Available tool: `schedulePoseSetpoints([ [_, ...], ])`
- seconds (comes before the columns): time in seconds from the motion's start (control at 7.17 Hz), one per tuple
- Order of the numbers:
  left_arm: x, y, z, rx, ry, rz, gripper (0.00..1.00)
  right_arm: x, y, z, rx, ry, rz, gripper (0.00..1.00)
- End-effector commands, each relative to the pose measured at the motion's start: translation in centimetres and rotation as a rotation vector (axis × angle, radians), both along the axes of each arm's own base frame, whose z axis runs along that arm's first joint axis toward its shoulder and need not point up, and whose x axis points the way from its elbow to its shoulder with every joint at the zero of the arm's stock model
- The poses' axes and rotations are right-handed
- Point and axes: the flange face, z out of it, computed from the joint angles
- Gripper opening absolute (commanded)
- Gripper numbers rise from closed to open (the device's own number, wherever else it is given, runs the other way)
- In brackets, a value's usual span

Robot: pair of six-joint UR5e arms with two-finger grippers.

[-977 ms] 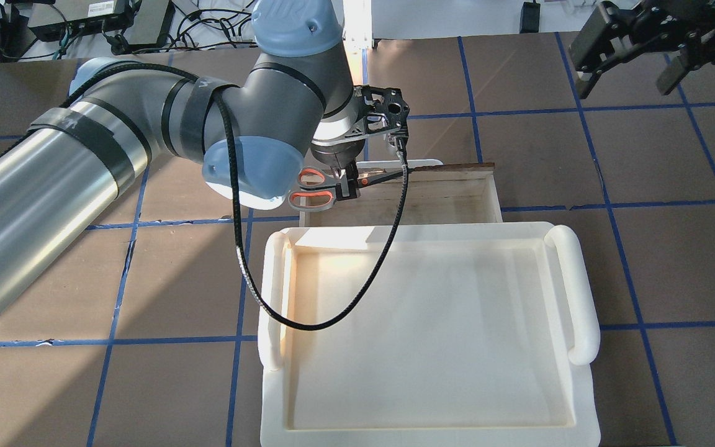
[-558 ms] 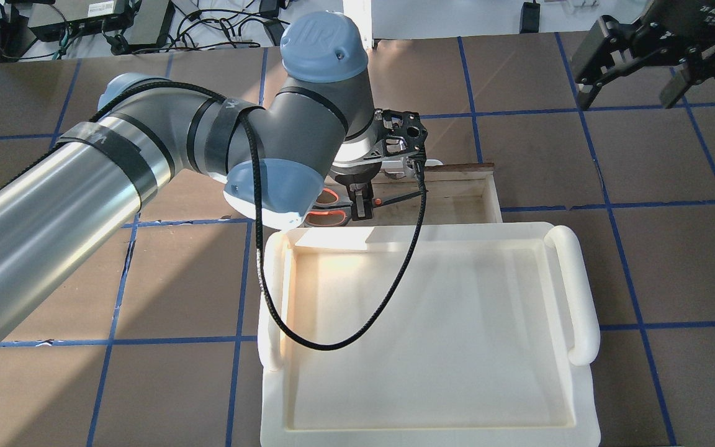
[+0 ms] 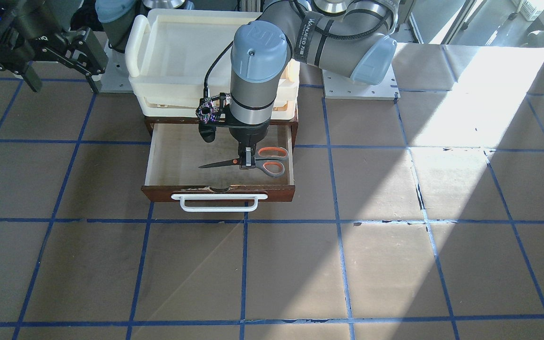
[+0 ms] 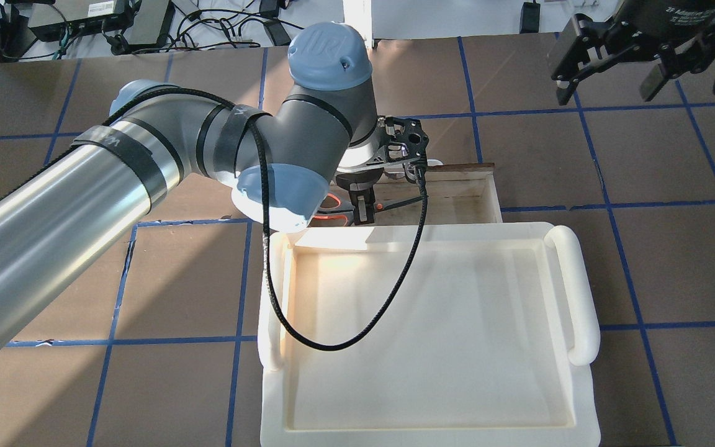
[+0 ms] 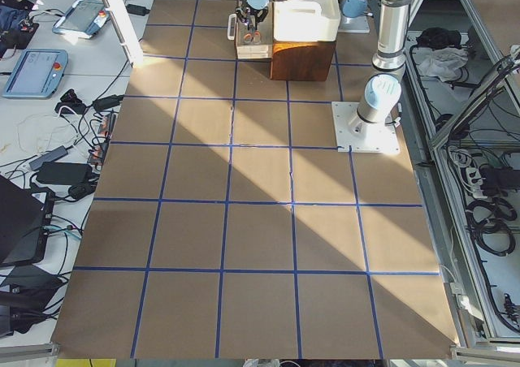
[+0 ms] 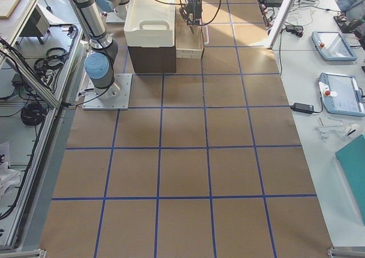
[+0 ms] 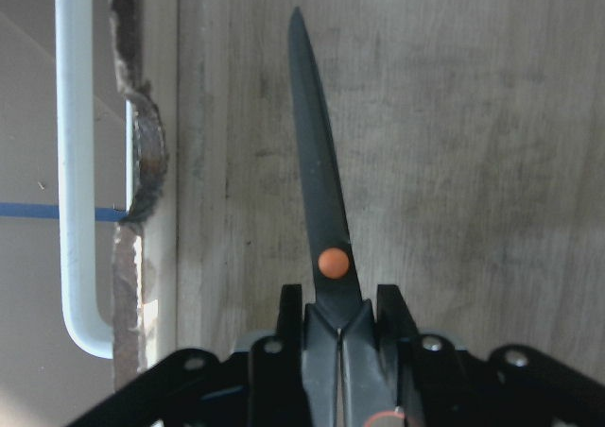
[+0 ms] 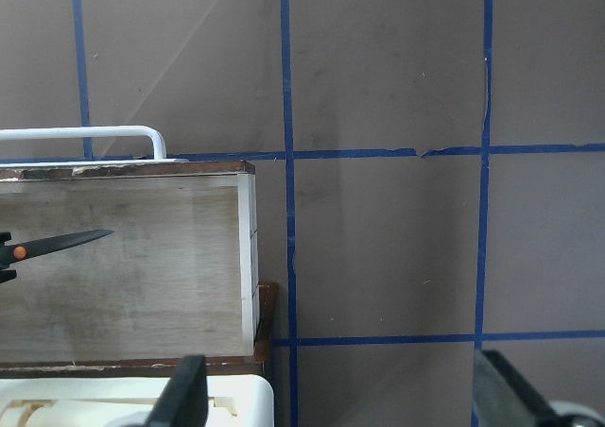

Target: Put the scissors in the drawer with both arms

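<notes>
The drawer stands pulled open, with a pale wood floor and a white bar handle on its dark front. My left gripper is shut on the scissors at the pivot and holds them level inside the drawer, blades toward the drawer's right end. The left wrist view shows the dark blade just above the wood floor, clamped between my fingers. In the overhead view the scissors are partly hidden under my left arm. My right gripper is open and empty, high off to the drawer's right.
A cream-white plastic tray sits on top of the cabinet behind the open drawer. A black cable from my left wrist hangs over the tray. The table is brown with blue tape lines.
My left gripper has carried the scissors a little to the right and slightly lower in the drawer. My right gripper has drifted slightly left and stays open.
</notes>
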Motion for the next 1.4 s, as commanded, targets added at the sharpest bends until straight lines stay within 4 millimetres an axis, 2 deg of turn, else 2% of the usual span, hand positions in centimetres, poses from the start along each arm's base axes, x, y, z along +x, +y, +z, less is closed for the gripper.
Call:
schedulePoseSetpoints([
  [0.0, 0.0, 0.1, -0.1, 0.002, 0.0, 0.0, 0.59, 1.1, -0.1, -0.4, -0.008, 0.015, -0.039, 1.0],
  [0.14, 0.0, 0.1, -0.1, 0.003, -0.002, 0.002, 0.74, 2.0, 0.0, -0.5, -0.005, 0.021, -0.026, 1.0],
  [0.42, 0.1, 0.0, 0.3, -0.005, 0.001, 0.008, 0.74, 3.7, 0.2, -0.8, -0.005, 0.024, 0.006, 1.0],
  [0.56, 0.5, 0.0, 1.9, -0.02, 0.008, 0.073, 0.74, 3.9, -0.1, -1.2, 0.004, 0.024, 0.008, 1.0],
  [0.7, 1.2, -0.2, 3.6, -0.035, 0.022, 0.242, 0.74, 4.0, -0.1, -1.3, 0.006, 0.017, 0.017, 1.0],
  [0.84, 3.2, -2.0, 5.4, -0.061, 0.036, 0.307, 0.74, 4.0, -0.2, -1.6, 0.014, 0.013, 0.028, 1.0],
  [0.98, 4.7, -2.9, 7.3, -0.058, 0.043, 0.445, 0.74, 4.0, -0.6, -2.1, 0.025, 0.012, 0.054, 1.0],
  [1.12, 5.3, -2.4, 9.2, -0.045, 0.051, 0.649, 0.74, 4.1, -1.6, -3.3, 0.045, 0.014, 0.065, 1.0],
  [1.26, 8.0, -3.5, 10.3, -0.028, 0.062, 0.856, 0.8, 4.1, -1.9, -4.5, 0.065, 0.015, 0.075, 1.0],
])
